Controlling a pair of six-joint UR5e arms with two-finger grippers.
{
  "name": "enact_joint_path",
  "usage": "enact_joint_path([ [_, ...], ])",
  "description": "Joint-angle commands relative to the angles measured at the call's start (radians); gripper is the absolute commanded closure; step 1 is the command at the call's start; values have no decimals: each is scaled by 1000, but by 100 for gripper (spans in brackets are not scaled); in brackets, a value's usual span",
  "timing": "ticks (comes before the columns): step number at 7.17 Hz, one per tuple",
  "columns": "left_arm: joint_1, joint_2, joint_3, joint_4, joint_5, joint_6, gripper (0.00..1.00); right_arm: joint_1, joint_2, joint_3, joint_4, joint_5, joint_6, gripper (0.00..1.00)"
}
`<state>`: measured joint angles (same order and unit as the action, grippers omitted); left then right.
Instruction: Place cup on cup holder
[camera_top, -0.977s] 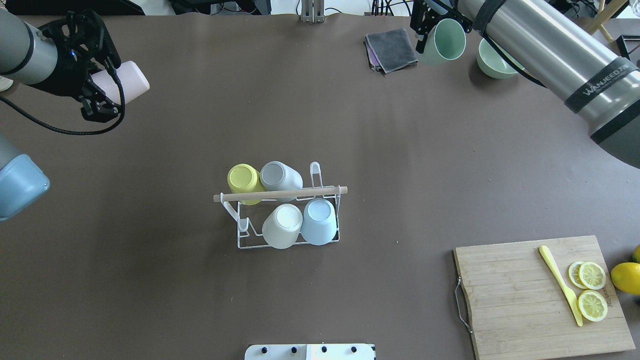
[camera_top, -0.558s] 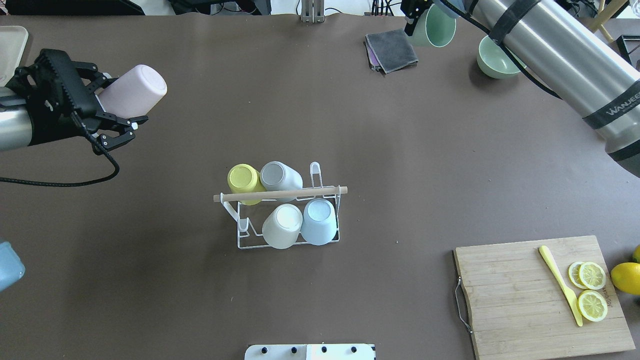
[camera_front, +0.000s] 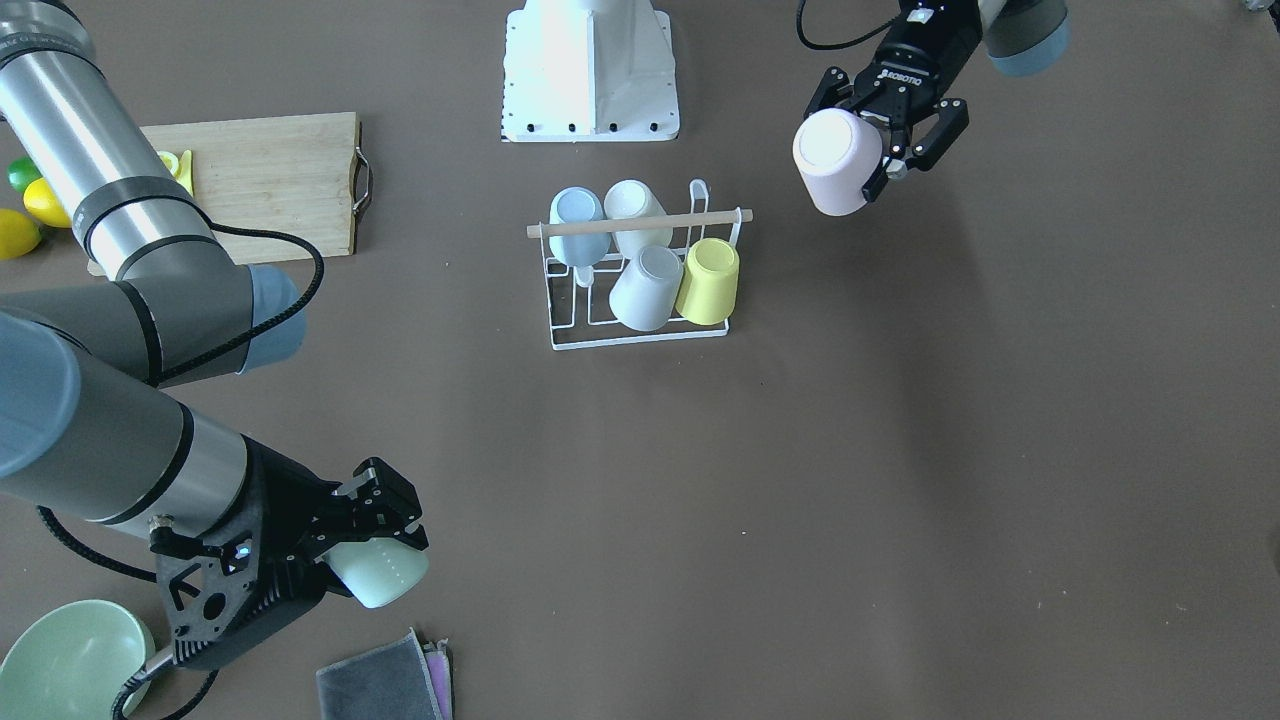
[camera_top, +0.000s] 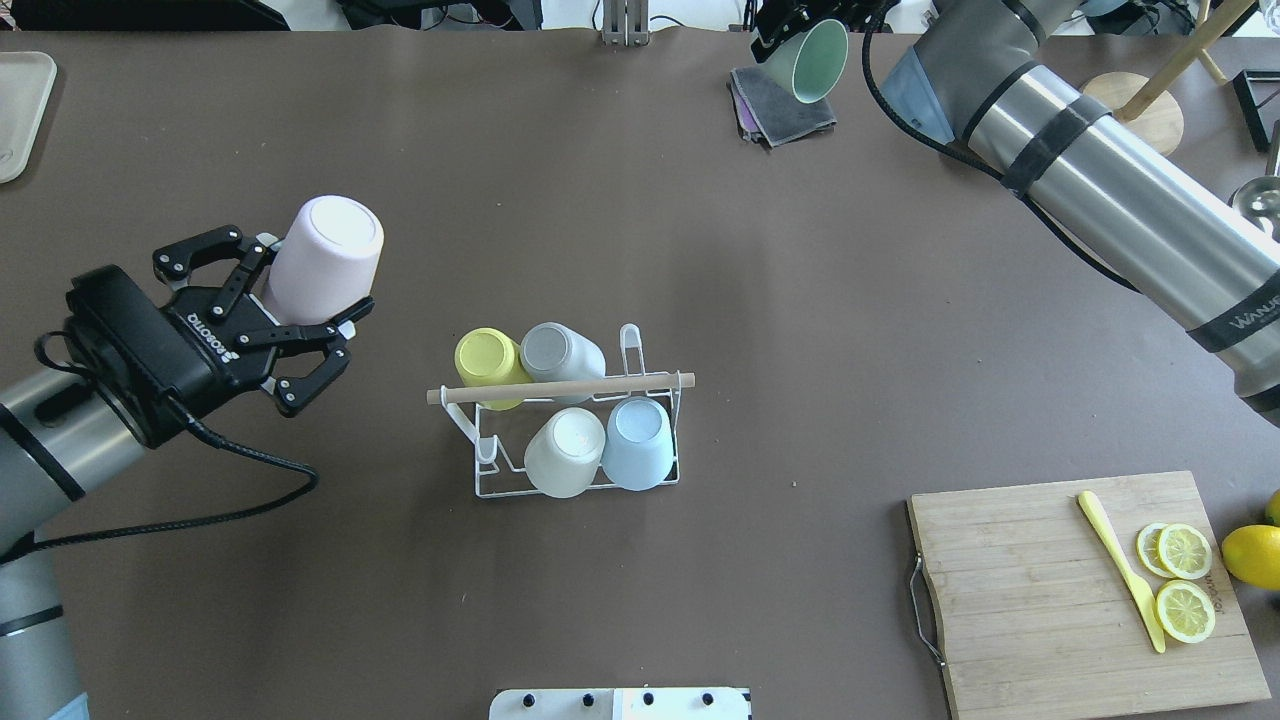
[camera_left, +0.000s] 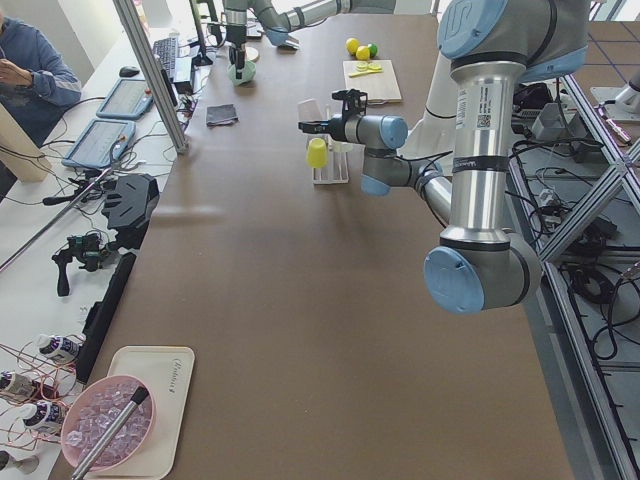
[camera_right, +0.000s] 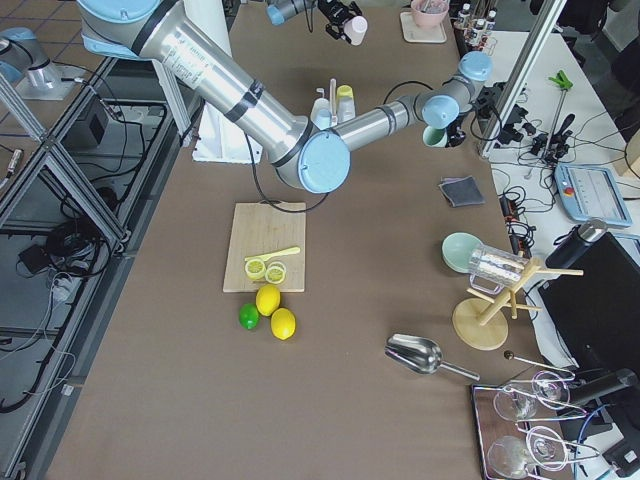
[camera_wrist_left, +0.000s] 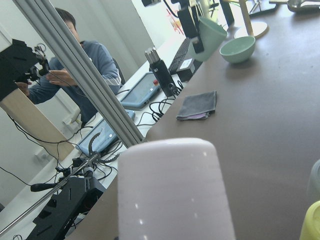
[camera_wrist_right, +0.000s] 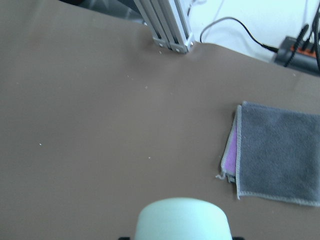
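Observation:
The cup holder (camera_top: 490, 478) is a white wire rack with a wooden rod (camera_top: 560, 388) across its top, at the table's middle. It also shows in the front-facing view (camera_front: 560, 320). Several cups sit upside down on its prongs: yellow (camera_top: 487, 360), grey (camera_top: 555, 352), white (camera_top: 566, 452) and light blue (camera_top: 638, 442). One back prong (camera_top: 630, 345) is bare. My left gripper (camera_top: 300, 292) is shut on a pink cup (camera_top: 325, 258), bottom up, in the air left of the rack. My right gripper (camera_front: 368, 545) is shut on a green cup (camera_top: 808, 55) at the far edge.
A folded grey cloth (camera_top: 785, 105) lies under the green cup. A green bowl (camera_front: 70, 660) stands near it. A wooden cutting board (camera_top: 1040, 600) holds a yellow knife (camera_top: 1120, 568) and lemon slices (camera_top: 1185, 580). A lemon (camera_top: 1255, 555) lies beside it.
My left gripper has carried the pink cup right and nearer, toward the rack, turning it bottom up. My right gripper has moved the green cup left, over the cloth.

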<state>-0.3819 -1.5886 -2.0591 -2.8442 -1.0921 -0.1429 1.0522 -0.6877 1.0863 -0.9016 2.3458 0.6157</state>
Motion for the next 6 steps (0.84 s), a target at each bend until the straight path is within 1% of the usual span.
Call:
enact_joint_path([
  [1, 186, -79, 98, -143, 220, -17, 34, -20, -33, 67, 305, -113, 130, 100],
  [2, 245, -108, 147, -194, 274, -15, 34, -24, -42, 67, 455, -184, 142, 100],
  [3, 294, -132, 178, -243, 309, -17, 34, -71, -53, 67, 566, -268, 166, 100],
  [4, 332, -154, 215, -256, 348, -17, 33, -122, -70, 60, 654, -355, 156, 100],
  [5, 350, -172, 237, -276, 374, -15, 33, -183, -73, 55, 717, -432, 153, 100],
  [6, 368, -174, 249, -291, 380, -15, 33, -252, -76, 35, 819, -541, 112, 100],
])
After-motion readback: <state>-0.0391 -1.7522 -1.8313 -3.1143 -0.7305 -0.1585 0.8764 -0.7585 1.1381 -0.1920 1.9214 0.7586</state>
